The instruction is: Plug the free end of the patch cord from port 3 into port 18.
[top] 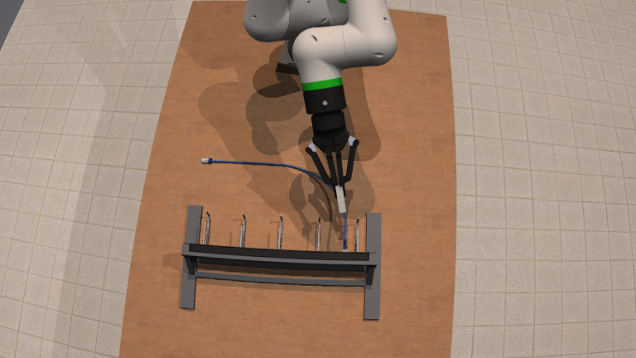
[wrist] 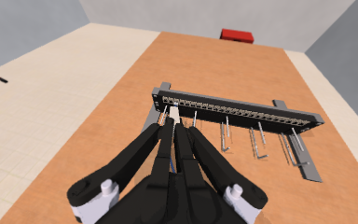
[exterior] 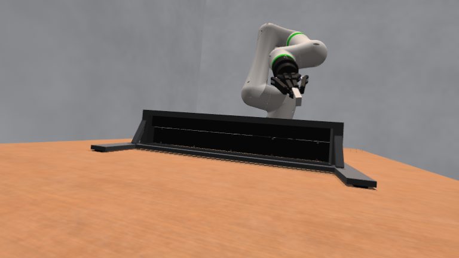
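Note:
The blue patch cord (top: 262, 163) lies on the table. One end is plugged into the rack near its right end in the top view, and the cord curves left to its free plug (top: 205, 162), which lies alone on the wood. The dark rack (top: 281, 254) (exterior: 236, 116) (wrist: 261, 115) stands upright with its port row facing the arm. My gripper (top: 341, 201) (exterior: 297, 98) (wrist: 172, 112) is shut with its light pads together. It hangs tilted above the cord just in front of the rack's plugged port and holds nothing. The free plug is far to its left.
Several thin metal cable hooks (top: 280, 232) (wrist: 226, 135) stick out from the rack's front toward the arm. The wooden table (top: 403, 147) (exterior: 169, 208) runs well past the rack's feet. A red box (wrist: 237, 35) sits on the far floor.

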`<state>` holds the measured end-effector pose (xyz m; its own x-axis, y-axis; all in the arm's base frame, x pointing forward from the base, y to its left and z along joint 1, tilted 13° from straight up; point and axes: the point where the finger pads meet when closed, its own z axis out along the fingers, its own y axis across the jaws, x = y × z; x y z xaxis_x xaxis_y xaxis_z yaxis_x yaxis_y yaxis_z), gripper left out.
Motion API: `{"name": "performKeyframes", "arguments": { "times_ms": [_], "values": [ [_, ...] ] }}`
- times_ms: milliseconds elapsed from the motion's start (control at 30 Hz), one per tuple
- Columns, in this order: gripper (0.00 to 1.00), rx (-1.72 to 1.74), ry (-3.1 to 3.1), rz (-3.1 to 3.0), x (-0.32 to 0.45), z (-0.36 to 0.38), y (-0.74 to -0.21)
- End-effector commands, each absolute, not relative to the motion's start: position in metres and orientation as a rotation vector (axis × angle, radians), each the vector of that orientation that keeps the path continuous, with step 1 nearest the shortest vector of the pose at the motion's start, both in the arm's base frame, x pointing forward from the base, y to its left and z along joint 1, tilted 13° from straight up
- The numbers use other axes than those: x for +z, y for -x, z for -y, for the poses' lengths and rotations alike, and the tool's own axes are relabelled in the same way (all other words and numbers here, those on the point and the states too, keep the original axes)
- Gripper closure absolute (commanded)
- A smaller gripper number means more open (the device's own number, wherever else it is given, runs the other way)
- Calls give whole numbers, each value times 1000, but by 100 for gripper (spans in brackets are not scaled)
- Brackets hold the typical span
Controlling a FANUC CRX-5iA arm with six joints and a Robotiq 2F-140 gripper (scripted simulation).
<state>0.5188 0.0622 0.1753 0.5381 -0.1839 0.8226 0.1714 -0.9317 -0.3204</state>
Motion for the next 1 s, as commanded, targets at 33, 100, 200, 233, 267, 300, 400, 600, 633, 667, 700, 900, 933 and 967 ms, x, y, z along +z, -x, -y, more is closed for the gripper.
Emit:
{"name": "performKeyframes", "arguments": {
  "times_ms": [33,100,200,233,267,300,400,600,633,667,700,900,933,967],
  "values": [
    [100,-1405,2575,-145,176,-63,-519],
    [100,-1405,2575,-145,176,-63,-519],
    [100,-1405,2575,-145,176,-63,-519],
    [100,-1405,2575,-145,176,-63,-519],
    [100,-1405,2575,-145,176,-63,-519],
    [100,-1405,2575,-145,176,-63,-519],
    [100,-1405,2575,-145,176,-63,-519],
    [100,-1405,2575,-145,184,-61,-505],
    [100,-1405,2575,-145,188,-60,-499],
    [100,-1405,2575,-145,192,-59,-494],
    [100,-1405,2575,-145,195,-58,-488],
    [100,-1405,2575,-145,206,-55,-470],
    [100,-1405,2575,-145,206,-55,-470],
    [100,-1405,2575,-145,206,-55,-470]
  ]
}}
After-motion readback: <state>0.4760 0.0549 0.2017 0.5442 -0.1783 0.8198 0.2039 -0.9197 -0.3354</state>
